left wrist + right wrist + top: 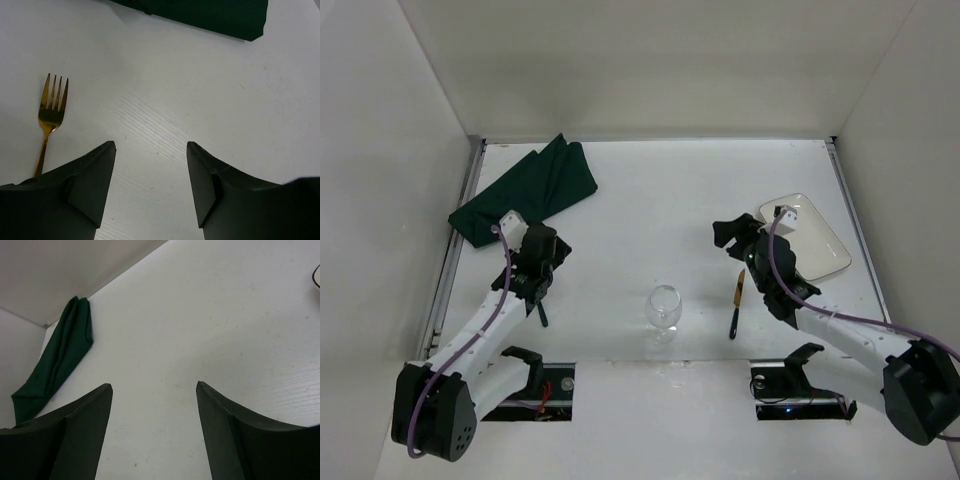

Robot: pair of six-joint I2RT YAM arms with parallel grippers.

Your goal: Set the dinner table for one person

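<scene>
The dinner table [650,200] is the big white top. It fills the middle of the top view, from the gray walls at the back down to the arm bases at the bottom. A dark green cloth [532,188] lies bunched up in the upper left part of the table. A white plate [815,235] with four sides sits on the right side of the frame. A clear glass [663,305] stands upright in the lower middle. A knife [737,303] with a gold blade and a dark handle lies just to the right of the glass and does not touch it.

The left claw [150,150] is spread wide, and there is nothing between its two dark fingers. In the left wrist view, bare white table shows in the gap. A gold fork [50,112] lies at the left of that frame. Its prongs point to the top, and its handle goes out of sight behind the left finger. The green cloth runs along the top edge.

The right claw [154,390] is spread wide too, and it holds nothing. In the right wrist view, white table shows between its fingers. The green cloth lies well apart at the left of the frame, next to the wall.
</scene>
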